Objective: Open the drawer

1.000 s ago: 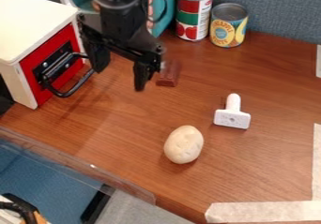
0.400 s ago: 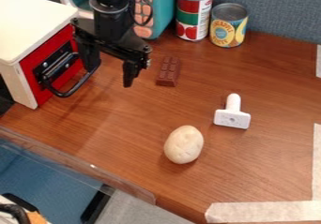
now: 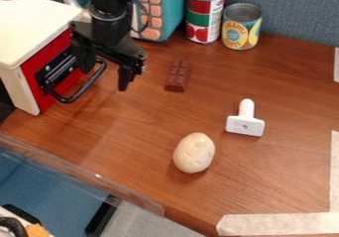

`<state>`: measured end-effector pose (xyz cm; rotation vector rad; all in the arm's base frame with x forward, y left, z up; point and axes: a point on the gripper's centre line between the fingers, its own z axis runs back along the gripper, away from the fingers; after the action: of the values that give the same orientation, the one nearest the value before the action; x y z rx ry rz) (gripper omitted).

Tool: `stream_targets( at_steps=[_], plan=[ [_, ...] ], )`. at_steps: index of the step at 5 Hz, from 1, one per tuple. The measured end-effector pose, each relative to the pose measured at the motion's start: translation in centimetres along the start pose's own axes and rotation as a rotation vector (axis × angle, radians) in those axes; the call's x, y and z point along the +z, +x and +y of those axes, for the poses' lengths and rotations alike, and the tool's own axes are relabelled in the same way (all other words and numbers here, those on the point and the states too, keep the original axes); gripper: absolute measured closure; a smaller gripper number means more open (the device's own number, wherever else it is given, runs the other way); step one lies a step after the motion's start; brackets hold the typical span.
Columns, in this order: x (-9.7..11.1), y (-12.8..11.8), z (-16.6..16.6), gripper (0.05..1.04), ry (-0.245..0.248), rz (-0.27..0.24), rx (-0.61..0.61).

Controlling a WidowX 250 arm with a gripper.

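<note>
The black gripper (image 3: 104, 77) hangs at the upper left, just right of the drawer front, open with its two fingers spread apart. One finger is at the far end of the curved black handle (image 3: 83, 89), overlapping it in view; whether they touch I cannot tell. The other finger hangs to the right of the handle, over the table. The drawer (image 3: 43, 68) has a red front set in a white box, and that front looks flush with the box.
A brown chocolate bar (image 3: 178, 75) lies right of the gripper. Two cans (image 3: 204, 14) and a teal object (image 3: 173, 8) stand at the back. A white T-shaped piece (image 3: 246, 125) and a pale egg-shaped object (image 3: 194, 153) rest on the table (image 3: 145, 127).
The gripper has moved left toward the drawer front and handle, uncovering the chocolate bar and more of the teal object. The drawer has not moved.
</note>
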<state>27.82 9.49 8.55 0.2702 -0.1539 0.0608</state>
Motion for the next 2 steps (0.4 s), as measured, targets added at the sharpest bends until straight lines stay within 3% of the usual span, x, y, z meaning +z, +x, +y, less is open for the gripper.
stream_targets(
  at_steps=[2],
  plan=[
    [-1.0, 0.0, 2.9, 0.084, -0.008, -0.04, -0.052]
  ],
)
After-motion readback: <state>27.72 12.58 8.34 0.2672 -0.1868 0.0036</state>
